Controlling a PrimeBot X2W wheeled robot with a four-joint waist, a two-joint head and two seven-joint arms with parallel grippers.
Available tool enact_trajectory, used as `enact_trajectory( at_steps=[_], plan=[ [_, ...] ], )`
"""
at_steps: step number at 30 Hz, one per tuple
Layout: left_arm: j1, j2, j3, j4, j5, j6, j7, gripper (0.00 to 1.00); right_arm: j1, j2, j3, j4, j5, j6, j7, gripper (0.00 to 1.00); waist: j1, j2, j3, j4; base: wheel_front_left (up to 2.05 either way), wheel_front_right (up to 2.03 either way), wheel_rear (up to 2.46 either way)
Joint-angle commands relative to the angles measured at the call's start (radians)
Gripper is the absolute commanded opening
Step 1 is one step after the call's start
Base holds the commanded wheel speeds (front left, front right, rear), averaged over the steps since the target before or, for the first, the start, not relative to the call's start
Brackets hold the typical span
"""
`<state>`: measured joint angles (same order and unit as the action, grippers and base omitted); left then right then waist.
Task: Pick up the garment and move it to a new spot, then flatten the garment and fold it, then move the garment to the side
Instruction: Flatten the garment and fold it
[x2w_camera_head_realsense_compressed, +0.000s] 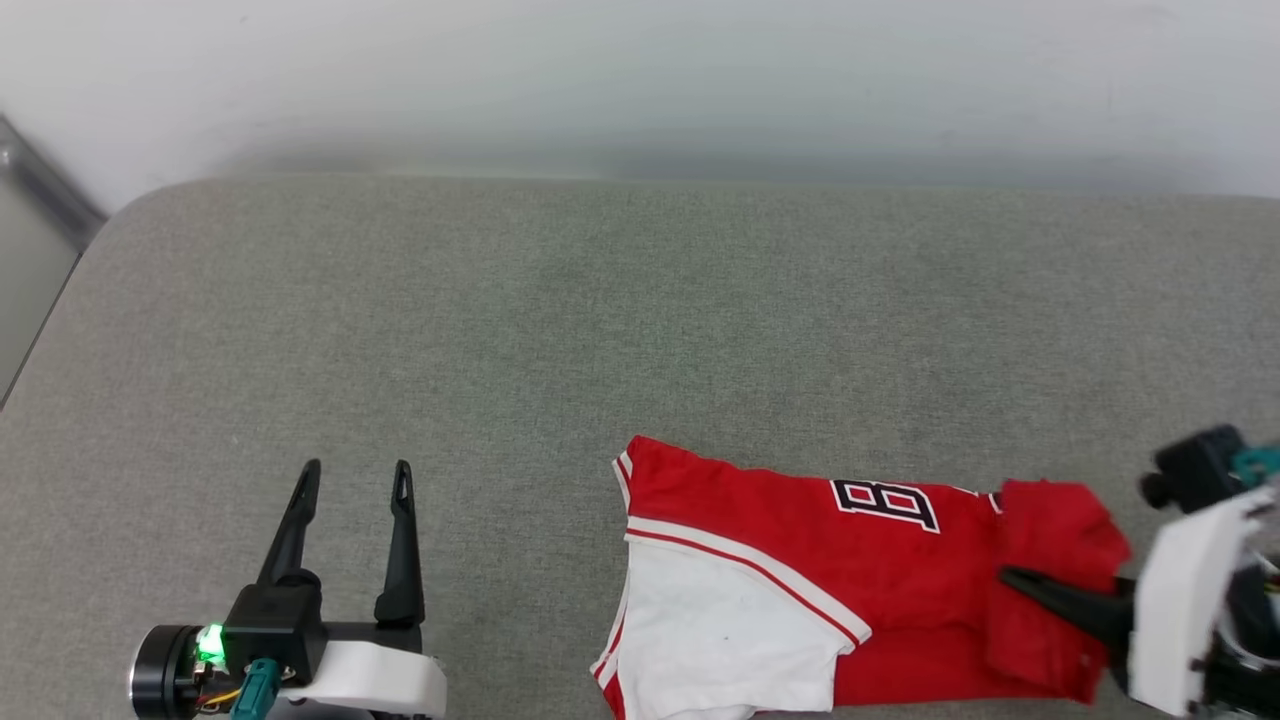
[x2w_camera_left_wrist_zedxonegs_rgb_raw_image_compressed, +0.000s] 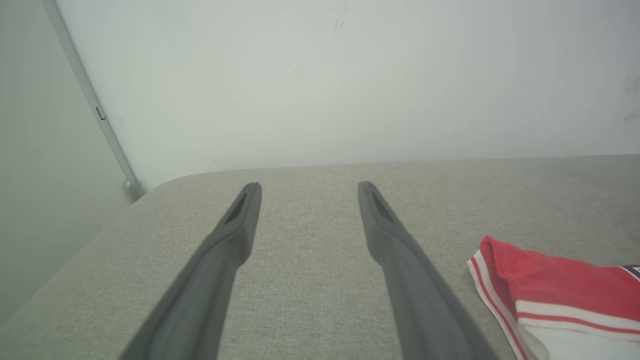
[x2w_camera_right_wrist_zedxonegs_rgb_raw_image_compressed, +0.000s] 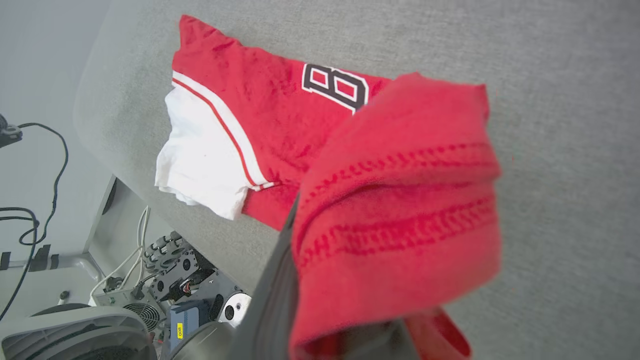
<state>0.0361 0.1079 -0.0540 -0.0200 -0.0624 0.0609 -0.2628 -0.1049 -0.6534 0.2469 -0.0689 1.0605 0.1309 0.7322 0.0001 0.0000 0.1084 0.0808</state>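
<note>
The garment, a red jersey with a white sleeve and a black "B" showing, lies at the lower right of the grey padded table. Its right end is lifted and doubled back over the body. My right gripper comes in from the right, shut on that red flap. In the right wrist view the flap drapes over my fingers, with one dark finger showing beside it. My left gripper rests open at the lower left, well clear of the garment's striped edge.
A pale wall runs behind the table, and the table's rounded corner is at the far left. Below the table's near edge the right wrist view shows cables and electronic gear. Bare grey surface stretches left and beyond the garment.
</note>
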Motion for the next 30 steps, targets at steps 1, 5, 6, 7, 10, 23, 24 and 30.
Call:
enact_trajectory(
  at_steps=[1, 5, 6, 7, 10, 23, 24, 30],
  plan=[
    [-0.008, -0.007, 0.002, 0.002, 0.007, -0.007, -0.002, 1.0, -0.028, 0.012, 0.013, -0.014, -0.014, 0.0, 0.011, 0.0, -0.0001, 0.0, 0.006, 0.005, 0.0, 0.0, 0.0],
    [-0.025, -0.015, 0.004, 0.006, 0.011, -0.017, -0.002, 1.0, -0.118, 0.066, 0.096, -0.049, -0.058, 0.0, 0.071, 0.0, -0.0001, 0.0, 0.024, 0.019, 0.0, 0.0, 0.0],
    [-0.028, -0.018, 0.005, 0.007, 0.012, -0.019, -0.002, 1.0, -0.144, 0.082, 0.119, -0.051, -0.071, 0.0, 0.082, 0.0, -0.0001, 0.0, 0.03, 0.022, 0.0, 0.0, 0.0],
    [-0.033, -0.02, 0.005, 0.008, 0.013, -0.023, -0.002, 1.0, -0.167, 0.098, 0.144, -0.051, -0.081, 0.0, 0.092, 0.0, -0.0001, 0.0, 0.036, 0.027, 0.0, 0.0, 0.0],
    [-0.046, -0.028, 0.008, 0.012, 0.014, -0.027, -0.002, 1.0, -0.244, 0.14, 0.218, -0.035, -0.103, 0.0, 0.115, 0.0, -0.0001, 0.0, 0.051, 0.037, 0.0, 0.0, 0.0],
    [-0.094, -0.048, 0.011, 0.023, 0.011, -0.043, -0.002, 1.0, -0.464, 0.238, 0.509, 0.203, -0.179, 0.0, 0.079, 0.0, -0.0001, 0.0, 0.113, 0.067, 0.0, 0.0, 0.0],
    [-0.095, -0.049, 0.012, 0.025, 0.01, -0.042, -0.002, 1.0, -0.467, 0.242, 0.526, 0.226, -0.179, 0.0, 0.066, 0.0, -0.0001, 0.0, 0.115, 0.068, 0.0, 0.0, 0.0],
    [-0.08, -0.053, 0.025, 0.036, 0.011, -0.045, -0.002, 1.0, -0.498, 0.224, 0.579, 0.252, -0.168, 0.0, -0.043, 1.0, -0.0001, 0.0, 0.094, 0.063, 0.0, 0.0, 0.0]
  ],
)
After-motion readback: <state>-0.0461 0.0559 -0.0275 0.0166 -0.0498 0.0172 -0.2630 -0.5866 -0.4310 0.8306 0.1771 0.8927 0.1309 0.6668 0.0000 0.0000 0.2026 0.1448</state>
